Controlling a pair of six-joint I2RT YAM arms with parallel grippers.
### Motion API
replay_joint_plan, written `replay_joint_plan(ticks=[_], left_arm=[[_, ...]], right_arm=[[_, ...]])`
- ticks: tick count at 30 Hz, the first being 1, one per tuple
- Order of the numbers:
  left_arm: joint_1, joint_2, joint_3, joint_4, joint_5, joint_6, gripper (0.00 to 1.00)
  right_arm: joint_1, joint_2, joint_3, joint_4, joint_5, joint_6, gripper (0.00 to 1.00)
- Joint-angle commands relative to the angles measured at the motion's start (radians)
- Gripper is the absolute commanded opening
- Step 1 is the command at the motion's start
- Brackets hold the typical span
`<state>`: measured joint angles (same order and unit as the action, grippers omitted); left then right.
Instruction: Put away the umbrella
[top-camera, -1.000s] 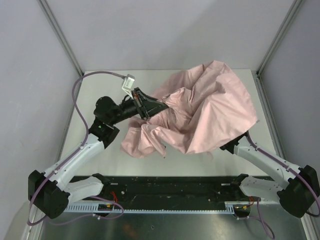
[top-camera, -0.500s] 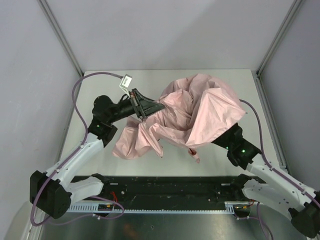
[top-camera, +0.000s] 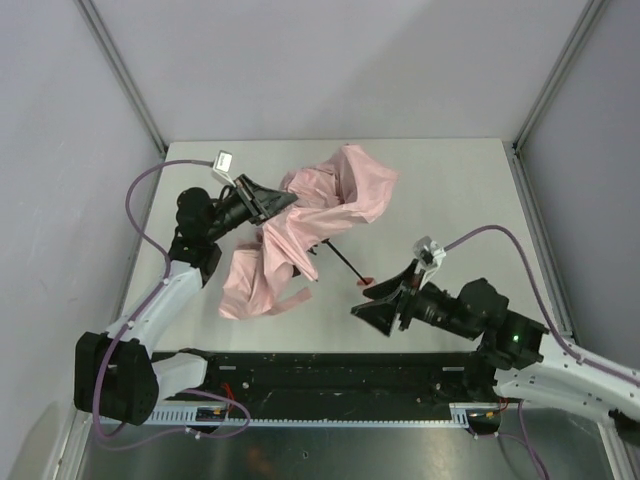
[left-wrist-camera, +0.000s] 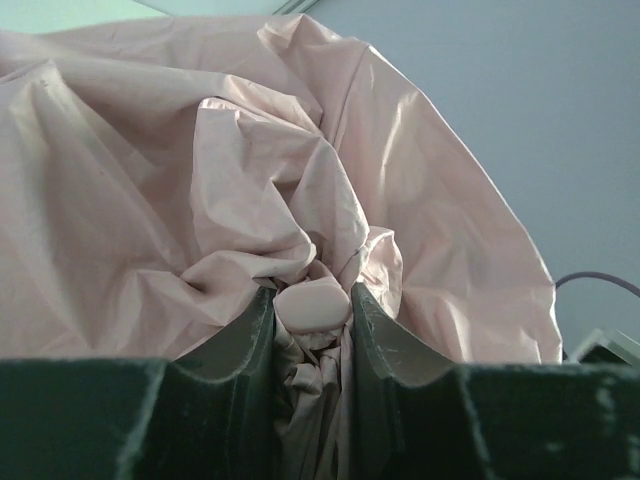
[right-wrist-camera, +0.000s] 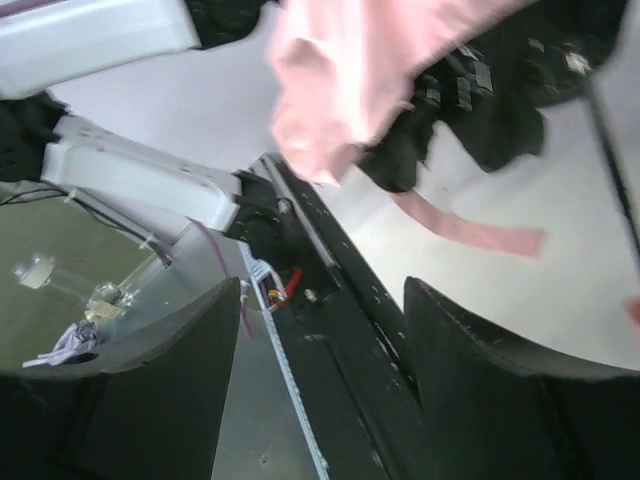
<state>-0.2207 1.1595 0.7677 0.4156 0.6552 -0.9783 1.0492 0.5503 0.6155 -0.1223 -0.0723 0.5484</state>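
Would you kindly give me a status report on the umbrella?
Left end effector shut on umbrella. Right end effector open, empty. Umbrella crumpled above table, black shaft jutting toward right end effector.

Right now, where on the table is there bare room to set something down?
The right back of the table, between the umbrella and the right edge, is bare. So is a narrow strip behind the umbrella. Crowded: left-centre, where the left gripper clamps the umbrella, and around the shaft by the open right gripper.

Pale table (top-camera: 450, 190), grey walls (top-camera: 300, 60)
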Motion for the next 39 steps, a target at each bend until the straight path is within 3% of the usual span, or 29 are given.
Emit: replay_joint_plan(ticks=[1,7,11,20,23,26,30,34,35,37,39], left_arm=[[0.001,-0.029,0.021,0.038,-0.031,0.002,0.00],[0.000,-0.043,0.030,-0.003,-0.047,0.045,0.00],[0.000,-0.046,0.037,-0.009,-0.039,0.053,0.00],[0.001,-0.044,0.064,-0.008,0.016,0.071,0.00],[-0.001,-0.046,0.074,-0.006,0.040,0.094,0.00],[-0.011,-0.050,0.084,0.009,0.068,0.126,0.00],[-0.035,-0.063,0.086,0.046,0.099,0.185,0.00],[-0.070,-0.085,0.079,0.110,0.135,0.215,0.00],[-0.077,-0.091,0.078,0.127,0.145,0.219,0.00],[-0.090,-0.104,0.072,0.153,0.160,0.229,0.00],[-0.105,-0.115,0.065,0.177,0.171,0.244,0.00]], right_arm=[[0.230,0.150,0.069,0.317,0.361,-0.099,0.72],[0.290,0.518,0.400,0.109,0.616,-0.261,0.71],[0.291,0.631,0.492,0.084,0.627,-0.336,0.66],[0.287,0.723,0.534,0.048,0.560,-0.404,0.41],[0.287,0.723,0.537,0.029,0.463,-0.414,0.34],[0.290,0.717,0.557,0.019,0.310,-0.426,0.07],[0.289,0.719,0.609,0.064,-0.002,-0.323,0.00],[0.274,0.766,0.616,0.240,-0.235,-0.090,0.00],[0.267,0.773,0.616,0.254,-0.259,-0.055,0.06],[0.258,0.757,0.616,0.217,-0.240,-0.051,0.37],[0.267,0.710,0.616,0.128,-0.167,-0.090,0.56]])
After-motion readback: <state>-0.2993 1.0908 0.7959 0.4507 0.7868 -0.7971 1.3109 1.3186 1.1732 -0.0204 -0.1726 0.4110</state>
